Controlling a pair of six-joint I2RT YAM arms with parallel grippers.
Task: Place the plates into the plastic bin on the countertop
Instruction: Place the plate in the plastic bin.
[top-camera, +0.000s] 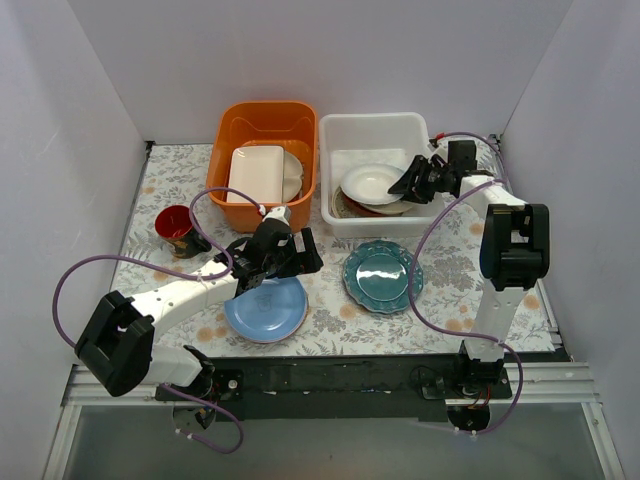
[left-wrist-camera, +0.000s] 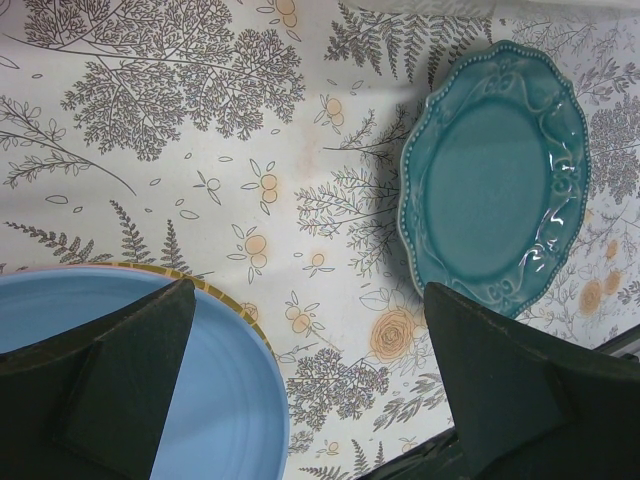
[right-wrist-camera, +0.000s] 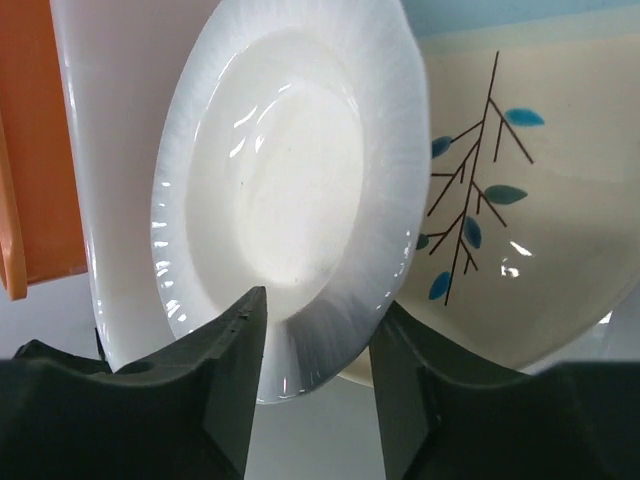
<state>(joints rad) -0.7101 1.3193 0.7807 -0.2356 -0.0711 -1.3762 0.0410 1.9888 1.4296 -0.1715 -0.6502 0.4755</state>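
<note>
Near the back edge of the countertop (top-camera: 450, 272), a white plate (right-wrist-camera: 270, 180) is straddled at its rim by the parted right gripper (right-wrist-camera: 315, 325), left gripper (left-wrist-camera: 310, 290) spread wide.

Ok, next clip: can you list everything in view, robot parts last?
plastic bin: one, translucent white, back right
white plate: one, top of the stack in the bin
leaf-pattern plate: one, cream, under the white plate
red-brown plate: one, only its edge shows, low in the stack
teal plate: one, scalloped, on the cloth in front of the bin
light blue plate: one, front left, over another rim
orange tub: one, beside the bin
rectangular dish: one, cream, in the tub
pale plate: one, partly under the dish
red cup: one, left
countertop: floral cloth
left hand: open, above the light blue plate
right hand: open, astride the white plate's rim
</note>
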